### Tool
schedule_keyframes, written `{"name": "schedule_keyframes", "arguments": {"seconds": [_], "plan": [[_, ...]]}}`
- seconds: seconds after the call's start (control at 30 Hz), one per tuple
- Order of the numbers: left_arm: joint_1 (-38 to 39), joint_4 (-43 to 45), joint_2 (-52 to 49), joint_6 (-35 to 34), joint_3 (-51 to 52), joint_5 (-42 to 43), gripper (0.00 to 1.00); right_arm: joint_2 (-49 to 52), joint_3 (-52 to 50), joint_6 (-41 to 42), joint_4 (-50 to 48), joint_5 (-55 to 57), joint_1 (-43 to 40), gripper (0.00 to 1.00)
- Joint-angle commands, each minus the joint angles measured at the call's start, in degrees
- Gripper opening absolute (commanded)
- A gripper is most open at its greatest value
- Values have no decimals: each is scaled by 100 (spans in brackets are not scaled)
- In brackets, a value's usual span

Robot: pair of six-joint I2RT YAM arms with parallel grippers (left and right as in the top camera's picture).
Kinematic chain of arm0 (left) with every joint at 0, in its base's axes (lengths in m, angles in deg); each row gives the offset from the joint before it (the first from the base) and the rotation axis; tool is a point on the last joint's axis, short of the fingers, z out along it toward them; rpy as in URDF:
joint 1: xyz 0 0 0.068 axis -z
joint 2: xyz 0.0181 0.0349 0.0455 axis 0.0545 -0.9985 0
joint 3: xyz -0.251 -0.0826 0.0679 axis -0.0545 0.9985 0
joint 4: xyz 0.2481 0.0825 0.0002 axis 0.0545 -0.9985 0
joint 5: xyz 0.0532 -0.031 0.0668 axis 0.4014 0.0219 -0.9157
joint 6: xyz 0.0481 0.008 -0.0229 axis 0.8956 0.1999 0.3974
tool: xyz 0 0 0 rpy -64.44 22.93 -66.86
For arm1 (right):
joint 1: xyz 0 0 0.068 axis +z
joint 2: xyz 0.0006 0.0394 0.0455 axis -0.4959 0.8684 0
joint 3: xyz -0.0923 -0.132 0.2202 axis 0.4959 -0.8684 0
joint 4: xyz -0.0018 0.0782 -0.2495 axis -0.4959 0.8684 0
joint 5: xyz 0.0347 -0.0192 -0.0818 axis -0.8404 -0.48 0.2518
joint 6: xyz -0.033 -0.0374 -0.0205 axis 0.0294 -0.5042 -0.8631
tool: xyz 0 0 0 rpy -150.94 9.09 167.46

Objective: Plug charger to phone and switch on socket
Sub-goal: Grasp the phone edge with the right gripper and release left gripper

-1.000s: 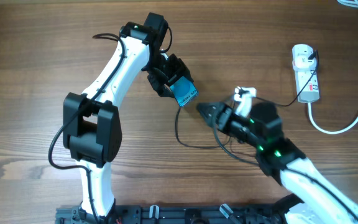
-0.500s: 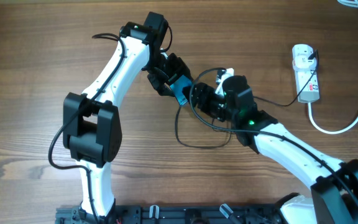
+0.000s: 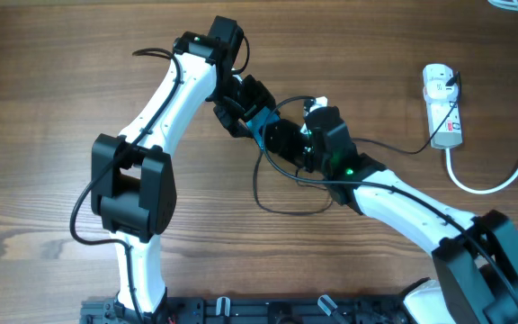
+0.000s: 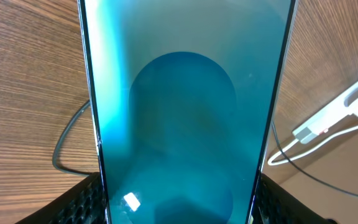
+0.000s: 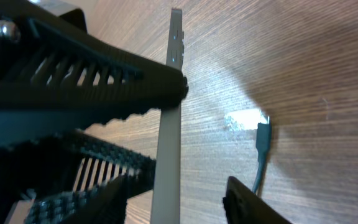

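The left gripper [image 3: 251, 113] is clamped on the phone [image 4: 185, 106]. Its ribbed black fingers [image 4: 87, 200] press the two long edges, so the turquoise screen fills the left wrist view and the phone is held up off the table [image 3: 52, 81]. Just beside it sits the right gripper [image 3: 282, 142] with its jaws apart. In the right wrist view the phone's thin pale edge runs down between the two fingers, with a clear gap between that edge and the finger nearer the plug. Close to that finger, the plug tip [image 5: 263, 133] of the charger [image 3: 281, 209] shows against the wood beside a bright patch of glare, apart from the phone. Whether the finger touches the cable I cannot tell. Farther out, the thin black cable loops on the table below both grippers, passes under the right arm and reaches the socket [image 3: 442, 106]. The socket lies well apart near the table's right side, its white cord [image 3: 486, 187] curving away beside it.
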Motion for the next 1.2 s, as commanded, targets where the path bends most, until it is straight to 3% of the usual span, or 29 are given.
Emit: {"name": "schedule_keyframes", "arguments": {"seconds": [0.0, 0.17, 0.77, 0.8, 0.83, 0.87, 0.9, 0.93, 1.17], "plan": [[11, 20, 138, -157, -127, -83, 4, 247, 376, 155, 87, 214, 101, 45], [11, 20, 138, -203, -127, -160, 4, 330, 577, 358, 380, 503, 175, 42], [15, 66, 138, -225, -127, -199, 4, 343, 588, 623, 402, 542, 188, 7], [15, 66, 138, -223, -127, -197, 8, 343, 586, 640, 402, 542, 188, 5], [15, 63, 138, -221, -127, -199, 21, 343, 586, 671, 402, 544, 188, 5], [15, 57, 138, -216, -127, -199, 65, 343, 586, 675, 398, 546, 188, 5], [15, 44, 138, -199, -127, -199, 92, 343, 586, 675, 398, 555, 188, 5], [15, 28, 138, -168, -127, -195, 100, 343, 586, 669, 398, 570, 188, 5], [-164, -118, 470, 457, -127, -170, 100, 343, 586, 562, 396, 678, 162, 5]]}}
